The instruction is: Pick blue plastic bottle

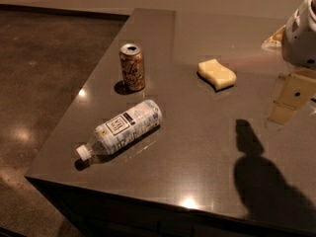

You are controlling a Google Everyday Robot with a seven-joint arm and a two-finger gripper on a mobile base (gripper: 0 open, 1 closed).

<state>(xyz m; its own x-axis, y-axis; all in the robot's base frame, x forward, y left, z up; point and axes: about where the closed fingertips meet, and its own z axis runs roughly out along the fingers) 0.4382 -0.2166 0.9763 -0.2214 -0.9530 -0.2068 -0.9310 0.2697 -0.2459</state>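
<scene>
The claw hangs above the counter at the far right of the scene, carrying nothing and touching nothing; whether it is open or closed cannot be told from here. The blue plastic bottle is well apart from the claw, off to its left as an onlooker sees it and nearer the counter's front corner. The bottle lies on its side, which makes it stable, with its white cap pointing away from the claw toward the counter edge. Its length runs diagonally, so a grasp across the labelled middle probably calls for the claw to be turned square to that axis. A yellow sponge rests on the counter nearest the claw, on the side away from the front edge, and appears to lie clear of a direct line to the bottle. A copper-coloured can stands upright just beyond the bottle, about as distant from the claw. Note: the can stands near the bottle without touching it, so approaching from above would likely avoid toppling it. Approach has not yet closed on the bottle.
</scene>
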